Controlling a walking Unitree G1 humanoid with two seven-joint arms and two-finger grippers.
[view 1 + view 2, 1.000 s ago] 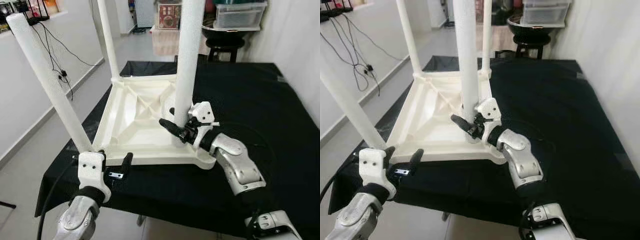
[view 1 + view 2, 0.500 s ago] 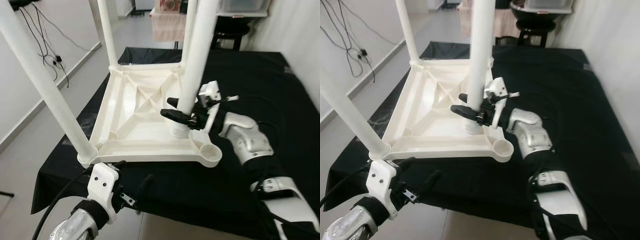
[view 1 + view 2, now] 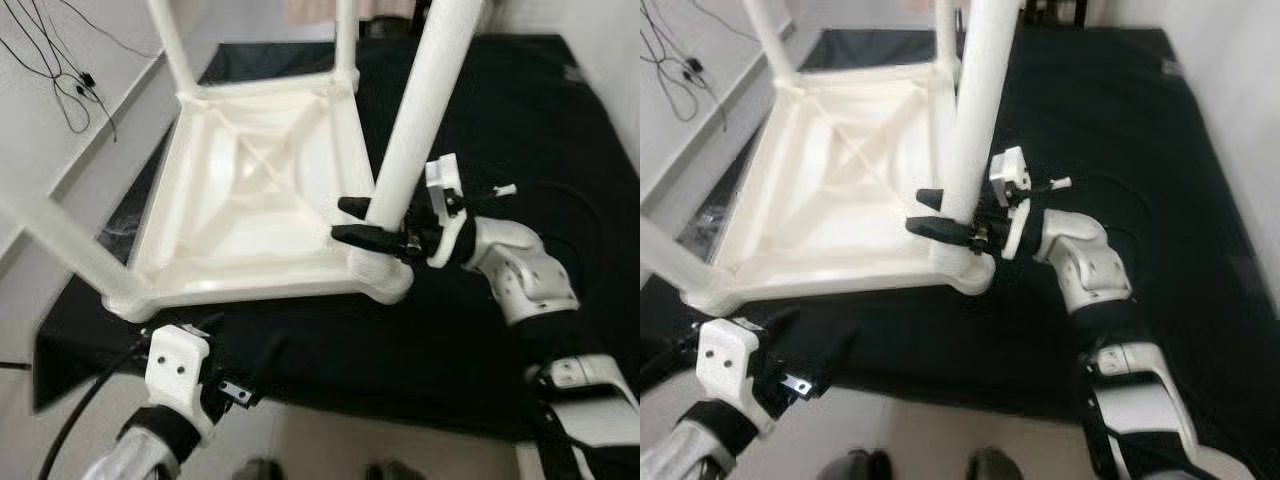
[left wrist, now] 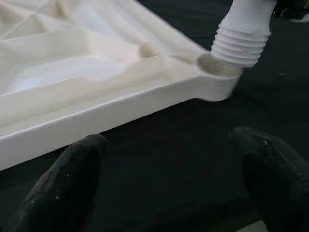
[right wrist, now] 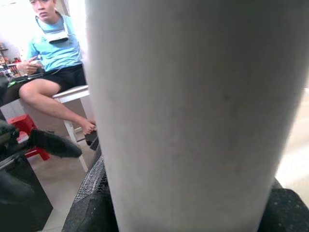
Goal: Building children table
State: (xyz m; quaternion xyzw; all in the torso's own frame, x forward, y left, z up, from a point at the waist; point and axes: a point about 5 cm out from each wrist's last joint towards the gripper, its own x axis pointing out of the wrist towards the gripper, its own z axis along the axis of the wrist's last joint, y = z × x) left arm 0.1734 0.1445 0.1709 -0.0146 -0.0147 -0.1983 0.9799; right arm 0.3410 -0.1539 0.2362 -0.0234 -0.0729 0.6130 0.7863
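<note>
The white children's table top [image 3: 245,215] lies upside down on the black cloth [image 3: 560,130]. Three white legs stand in its corners: two at the far side and the near left leg [image 3: 55,240]. My right gripper [image 3: 362,222] is shut on a fourth leg [image 3: 420,130], low down, holding it tilted. Its threaded end [image 4: 241,41] sits at the near right corner socket [image 4: 219,65], with the threads still showing above the rim. My left gripper [image 4: 169,179] hangs open just off the table's near edge, below the near left corner, with nothing between its fingers [image 4: 70,186].
The black-covered table ends just before me, with pale floor [image 3: 330,450] below the edge. Cables [image 3: 60,65] hang down the wall at the left. A person [image 5: 53,53] in a light blue top sits on a white stool off to one side.
The camera has tipped down and closer. My right gripper has carried the leg from inside the rim out to the near right corner socket. My left gripper has sunk lower.
</note>
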